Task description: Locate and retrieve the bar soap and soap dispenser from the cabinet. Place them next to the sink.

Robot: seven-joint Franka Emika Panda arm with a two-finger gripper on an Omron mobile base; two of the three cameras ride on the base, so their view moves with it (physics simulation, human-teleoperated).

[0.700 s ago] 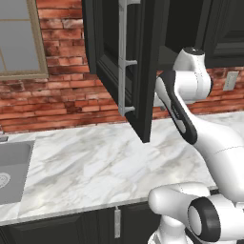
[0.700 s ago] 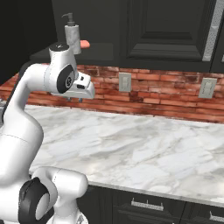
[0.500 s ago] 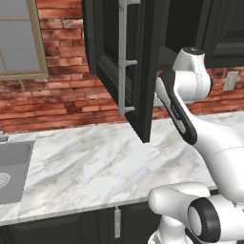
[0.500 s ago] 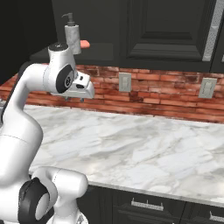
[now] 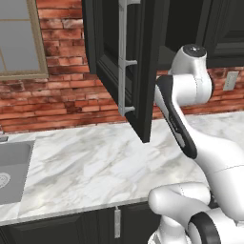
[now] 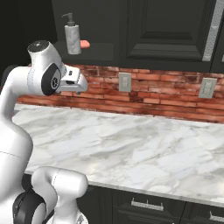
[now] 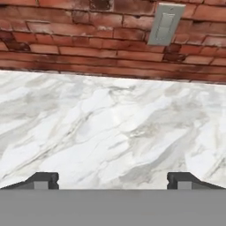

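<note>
On the open cabinet's shelf stands the grey soap dispenser (image 6: pixel 72 38) with its dark pump top. The pink bar soap (image 6: pixel 85 43) lies just to its right. The cabinet (image 5: pixel 143 66) door hangs open over the counter, its long silver handle (image 5: pixel 123 57) facing me. At the far left lies the sink (image 5: pixel 12 162). My gripper (image 7: pixel 113 181) is open, its fingertips (image 7: pixel 42 180) wide apart and holding nothing, and it faces the marble counter and brick wall. The white hand (image 6: pixel 73 81) hovers just below the shelf, under the dispenser.
A marble counter (image 6: pixel 131 144) runs along the brick wall, which carries outlets (image 6: pixel 125 82). The open door's lower corner (image 5: pixel 145 136) hangs close above the counter beside my arm (image 5: pixel 178 124). Black base cabinets with short handles (image 6: pixel 144 204) sit beneath.
In the right base view, the hand and upper arm have drawn back a little to the left, and the hand has risen slightly. The soaps and the door have not moved.
</note>
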